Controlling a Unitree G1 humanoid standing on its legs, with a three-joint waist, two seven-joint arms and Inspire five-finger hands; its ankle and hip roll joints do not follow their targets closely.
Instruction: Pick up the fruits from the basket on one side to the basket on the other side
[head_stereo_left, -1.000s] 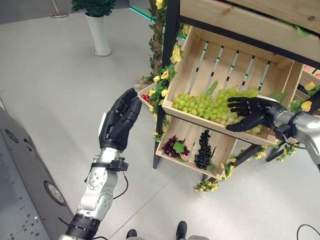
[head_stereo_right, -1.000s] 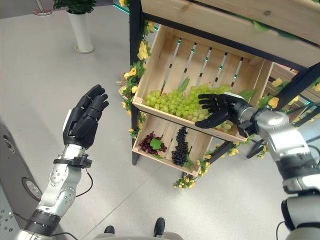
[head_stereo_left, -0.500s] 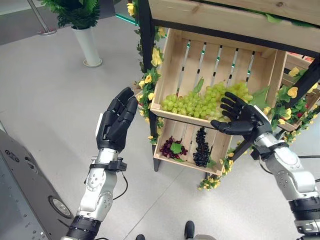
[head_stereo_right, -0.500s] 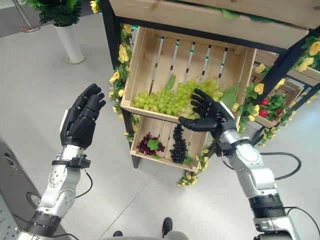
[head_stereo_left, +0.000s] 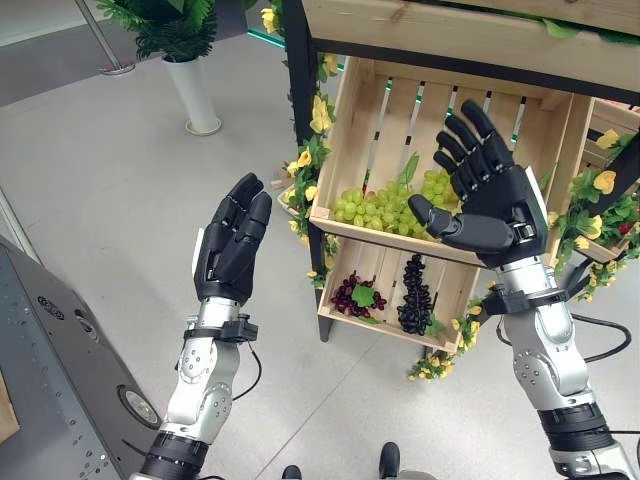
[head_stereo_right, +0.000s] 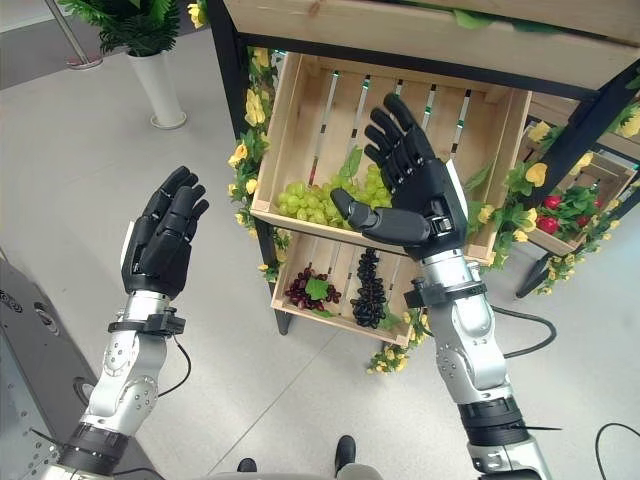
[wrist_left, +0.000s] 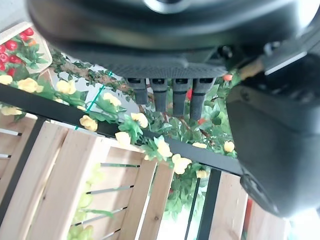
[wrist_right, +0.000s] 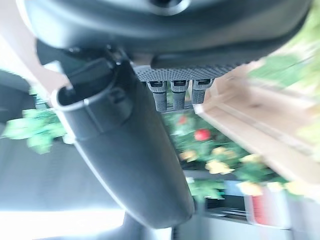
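A heap of green grapes (head_stereo_left: 383, 206) lies in the upper wooden crate (head_stereo_left: 352, 128) of a shelf. The crate below it (head_stereo_left: 340, 318) holds red grapes (head_stereo_left: 351, 295) and a dark bunch (head_stereo_left: 414, 298). My right hand (head_stereo_left: 490, 195) is raised in front of the upper crate, above the grapes, open with straight spread fingers and nothing in it. Off to the left of the shelf my left hand (head_stereo_left: 232, 245) stands upright, open and empty. In the wrist views the left hand's fingers (wrist_left: 172, 97) and the right hand's thumb (wrist_right: 125, 150) are straight.
A black shelf post (head_stereo_left: 298, 60) wound with yellow flowers (head_stereo_left: 318, 112) runs down the crate's left side. Another crate with red fruit (head_stereo_right: 548, 212) sits at the right. A potted plant (head_stereo_left: 192, 70) stands far left, and a grey machine body (head_stereo_left: 60, 370) fills the lower left.
My right hand has drawn back from the green grapes and risen, fingers now pointing up, still empty. The view has shifted. The left hand has hardly moved.
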